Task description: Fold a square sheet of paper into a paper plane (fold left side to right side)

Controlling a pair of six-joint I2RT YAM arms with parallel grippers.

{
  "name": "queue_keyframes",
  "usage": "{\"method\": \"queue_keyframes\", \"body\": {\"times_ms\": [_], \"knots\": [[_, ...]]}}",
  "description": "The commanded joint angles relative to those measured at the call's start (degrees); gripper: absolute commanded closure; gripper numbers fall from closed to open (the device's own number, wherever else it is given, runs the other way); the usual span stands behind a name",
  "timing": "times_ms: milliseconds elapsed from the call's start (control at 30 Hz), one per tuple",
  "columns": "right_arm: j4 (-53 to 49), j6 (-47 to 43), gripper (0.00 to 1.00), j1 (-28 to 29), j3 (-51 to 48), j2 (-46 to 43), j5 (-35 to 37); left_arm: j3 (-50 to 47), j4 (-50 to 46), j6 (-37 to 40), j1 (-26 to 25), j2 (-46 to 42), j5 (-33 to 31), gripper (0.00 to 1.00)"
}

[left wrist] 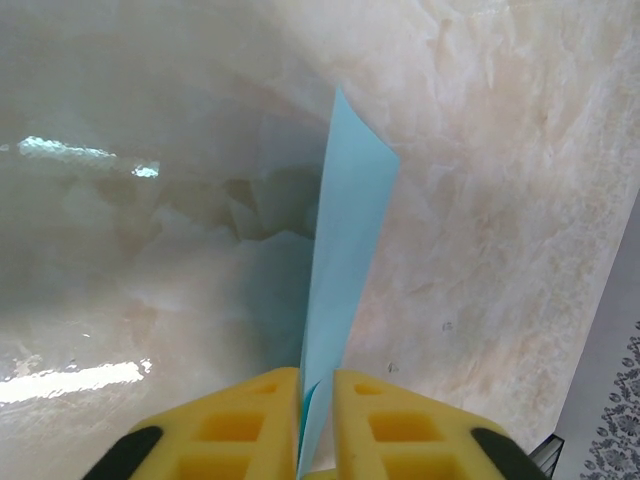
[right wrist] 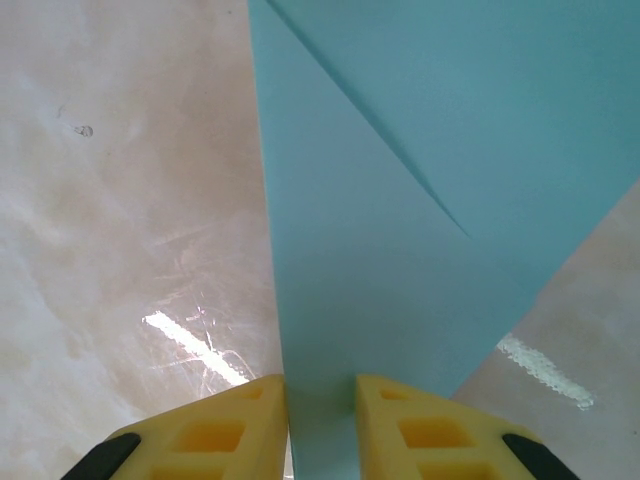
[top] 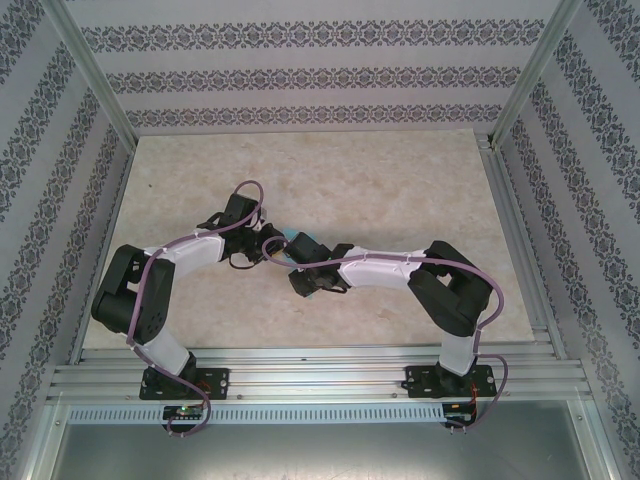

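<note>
The turquoise-blue paper, partly folded with a diagonal crease, sits at the middle of the table where both arms meet. In the left wrist view a flap of the paper stands up edge-on, and my left gripper is closing on its lower end. My left gripper comes at it from the left. In the right wrist view the paper lies flat. My right gripper is low over its near edge, its jaws a narrow gap apart with the flat sheet showing between them and nothing pinched. My right gripper reaches in from the right.
The pale marbled tabletop spreads out all round the paper. Aluminium frame rails run along the near edge and the sides, with patterned walls behind. The two forearms nearly touch at the centre.
</note>
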Motion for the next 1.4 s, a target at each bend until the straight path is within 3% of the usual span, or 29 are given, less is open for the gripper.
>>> {"method": "queue_keyframes", "body": {"times_ms": [0,167,400,1100,1367], "knots": [[-0.5,-0.85,0.76,-0.15,0.0,-0.42,-0.65,1.43,1.38,1.22,0.32,0.69,1.16,0.89],[-0.31,-1.12,0.75,-0.75,-0.46,-1.44,-0.94,2.0,-0.9,2.46,0.32,-0.34,0.44,0.93],[-0.95,-1.27,0.75,-1.05,-0.62,-0.92,-0.72,1.98,-3.41,3.62,0.3,-1.29,-0.2,0.85],[-0.81,-1.03,0.75,-1.34,-0.26,-0.48,-1.17,0.42,-4.52,4.51,-0.08,-2.96,2.1,0.85],[-0.81,-0.92,0.75,-1.4,-0.37,-0.39,-1.4,-0.02,-7.12,5.19,-0.08,-3.69,-1.55,0.74]]}}
